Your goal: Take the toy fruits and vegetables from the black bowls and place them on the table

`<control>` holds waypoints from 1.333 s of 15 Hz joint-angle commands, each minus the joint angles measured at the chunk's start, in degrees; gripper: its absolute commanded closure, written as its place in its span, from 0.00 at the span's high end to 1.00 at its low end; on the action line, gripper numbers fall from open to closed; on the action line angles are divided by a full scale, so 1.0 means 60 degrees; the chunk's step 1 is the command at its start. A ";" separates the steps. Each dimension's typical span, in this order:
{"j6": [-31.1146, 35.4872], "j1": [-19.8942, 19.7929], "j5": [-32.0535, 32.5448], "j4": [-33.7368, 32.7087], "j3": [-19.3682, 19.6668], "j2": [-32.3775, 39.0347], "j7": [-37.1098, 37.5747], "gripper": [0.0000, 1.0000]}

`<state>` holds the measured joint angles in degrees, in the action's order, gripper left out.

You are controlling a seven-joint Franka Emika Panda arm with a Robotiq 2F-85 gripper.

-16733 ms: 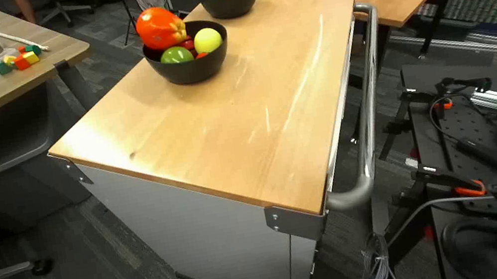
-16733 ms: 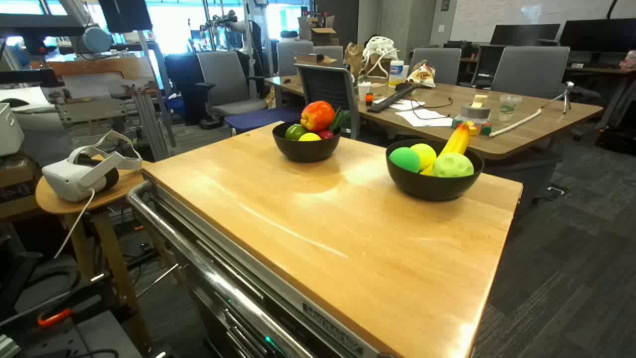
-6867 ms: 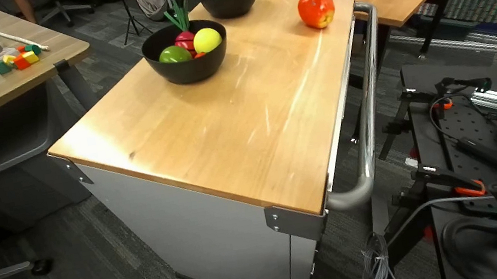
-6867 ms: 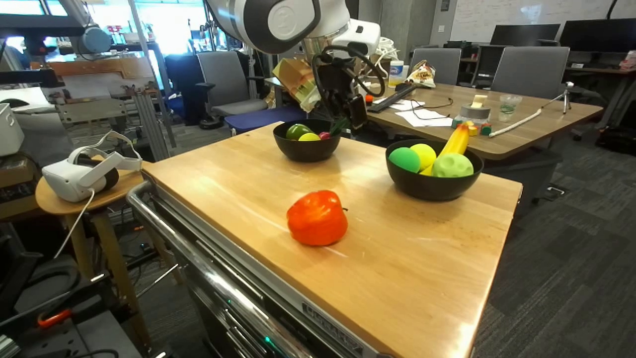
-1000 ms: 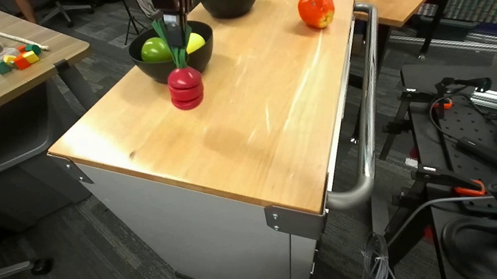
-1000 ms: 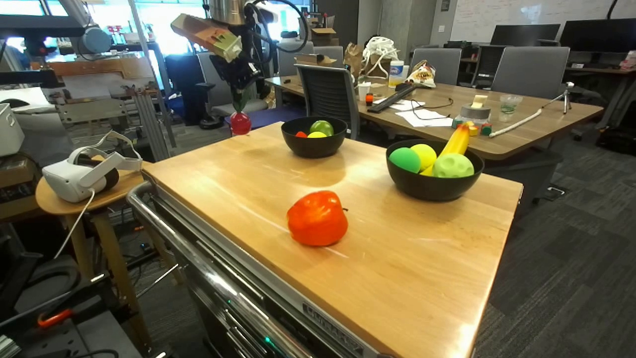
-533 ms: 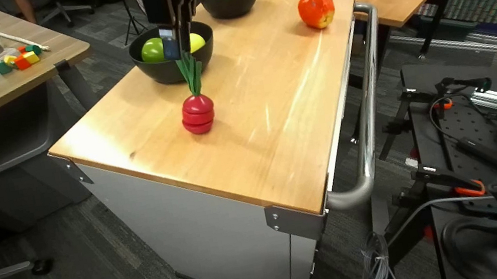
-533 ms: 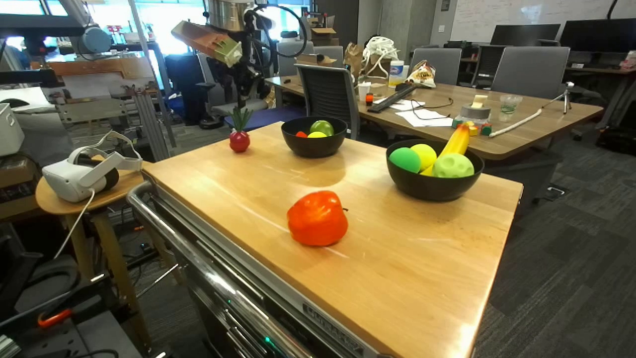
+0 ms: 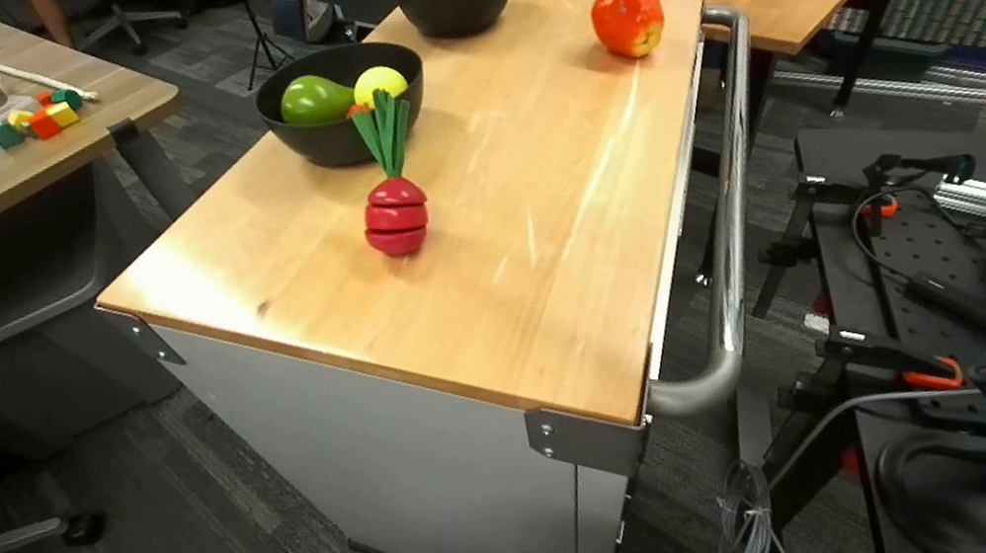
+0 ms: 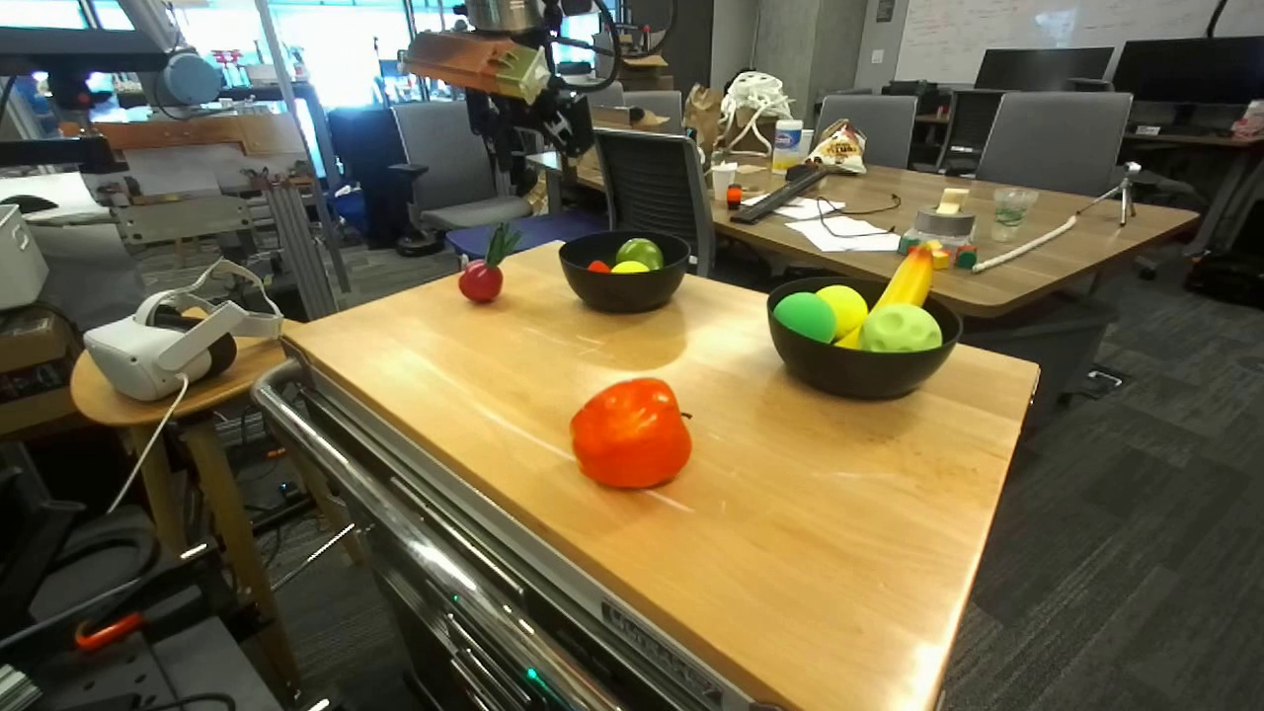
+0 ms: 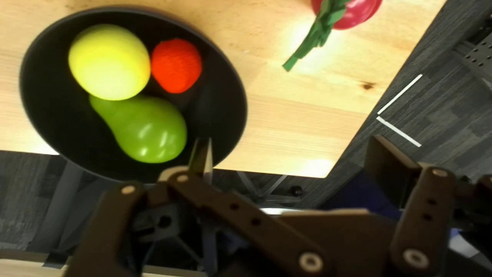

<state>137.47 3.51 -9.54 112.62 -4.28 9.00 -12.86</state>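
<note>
Crimson on pale wood, the toy radish [image 9: 396, 218] rests on the tabletop [image 9: 503, 335] just beside the black pear bowl [image 10: 624, 294], leaves tilted toward it; the round body probably gives little to stand on. Well apart from that bowl lies a lobed red toy [image 10: 632, 434], likely a pepper; both sit outside as the task asks. Within the pear bowl, the green pear [image 11: 150, 129], yellow fruit [image 11: 109, 63] and red fruit [image 11: 177, 65] bunch together, presumably because the curved wall slides them inward. Well apart from it, the second black bowl [image 10: 864, 377] holds a dimpled pale-green fruit [image 10: 901, 331], a green ball [image 10: 804, 318], a yellow ball [image 10: 842, 306] and a banana [image 10: 906, 280], propped steeply, perhaps being too long to lie flat. Raised near the pear bowl, the claw [image 11: 291, 154] has its fingers spread wide around nothing, likely ready to straddle the next piece.
</note>
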 commanded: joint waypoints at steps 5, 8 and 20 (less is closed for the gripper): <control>0.1220 -0.0367 0.0633 -0.0799 0.0253 0.1378 0.0233 1.00; 0.1451 -0.0420 0.0829 -0.1029 0.0391 0.1842 0.0537 1.00; 0.2602 -0.0293 0.1805 -0.1446 0.0631 0.3036 0.1329 1.00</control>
<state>151.25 1.13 -0.39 106.30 -0.90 25.10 -6.91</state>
